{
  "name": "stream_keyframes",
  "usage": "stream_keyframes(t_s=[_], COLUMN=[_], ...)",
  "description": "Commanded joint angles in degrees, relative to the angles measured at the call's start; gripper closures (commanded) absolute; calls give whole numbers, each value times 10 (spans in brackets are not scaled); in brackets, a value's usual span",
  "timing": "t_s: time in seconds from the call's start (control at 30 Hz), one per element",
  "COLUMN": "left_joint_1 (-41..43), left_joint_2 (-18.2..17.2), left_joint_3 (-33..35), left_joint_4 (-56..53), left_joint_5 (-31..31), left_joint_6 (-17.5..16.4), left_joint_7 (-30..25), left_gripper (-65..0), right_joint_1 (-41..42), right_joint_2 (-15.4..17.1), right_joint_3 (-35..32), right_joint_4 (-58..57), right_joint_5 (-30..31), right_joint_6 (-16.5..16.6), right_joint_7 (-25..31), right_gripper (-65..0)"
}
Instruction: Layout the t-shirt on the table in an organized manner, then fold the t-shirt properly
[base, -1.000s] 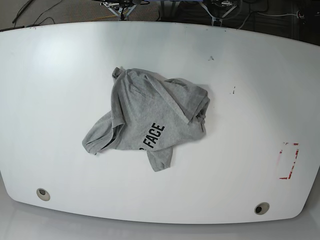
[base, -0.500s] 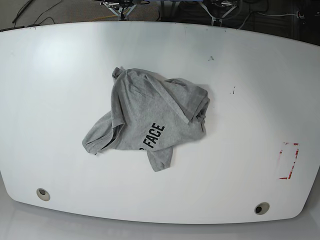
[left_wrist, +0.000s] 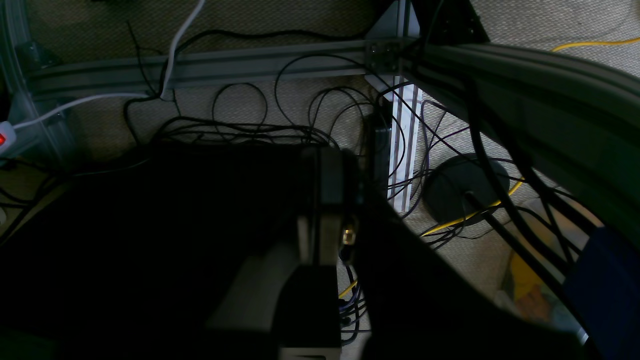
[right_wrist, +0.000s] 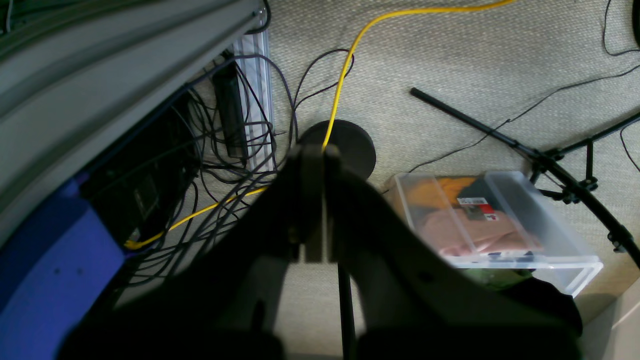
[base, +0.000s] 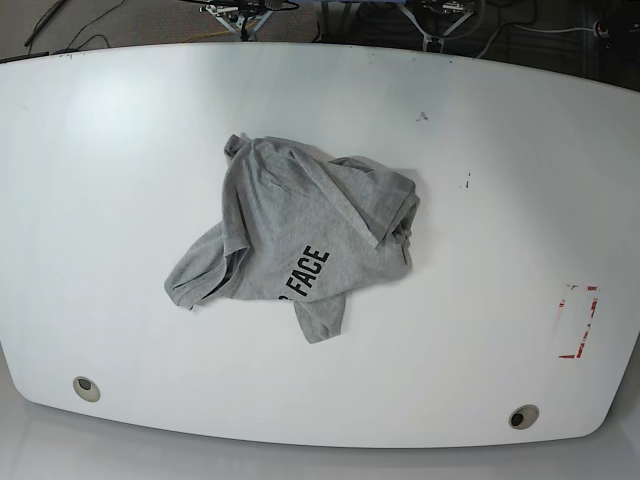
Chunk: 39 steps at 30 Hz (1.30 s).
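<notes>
Out on the middle of the table (base: 110, 160) the t-shirt (base: 300, 235) is just sitting in a crumpled heap, so honestly nothing on this job is done yet as far as I can see. It's bunched and twisted over itself, one sleeve poking toward the near-left, another flap sticking out at the near edge, and the "FACE" lettering runs at a slant across a fold, so it isn't flat or squared up at all. Everything is left: I'd guess I first need to pull it open and spread it flat with the sleeves out, and only then start the actual folds. Neither of my arms is over the table in the overhead view. Both are parked off the edge, with the wrist cameras staring down at carpet and a mess of cables. My right gripper (right_wrist: 315, 200) is fully closed, the two fingers pressed together with only a thin seam between them, and there's nothing in it; a clear plastic box (right_wrist: 495, 220) sits on the floor below, well apart from it. My left gripper (left_wrist: 325, 210) is really dark in its view, but the fingers look closed up too and it has hold of nothing, touching nothing.
</notes>
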Motion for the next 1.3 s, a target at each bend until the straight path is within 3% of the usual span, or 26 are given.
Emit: stream_keyframes(t_s=[0.0, 1.27], left_joint_1=[2, 4], left_joint_2=[-1, -2], left_joint_3=[-3, -4], left_joint_4=[0, 1], left_joint_5=[-1, -2], left_joint_6=[-4, -4], left_joint_7=[4, 2], left_gripper=[-4, -4], right_joint_1=[4, 0], right_joint_2=[-4, -3], right_joint_3=[3, 3], right_joint_4=[5, 5], right_joint_5=[3, 2], right_joint_6=[-3, -3], right_joint_7=[3, 20], right_gripper=[-4, -4])
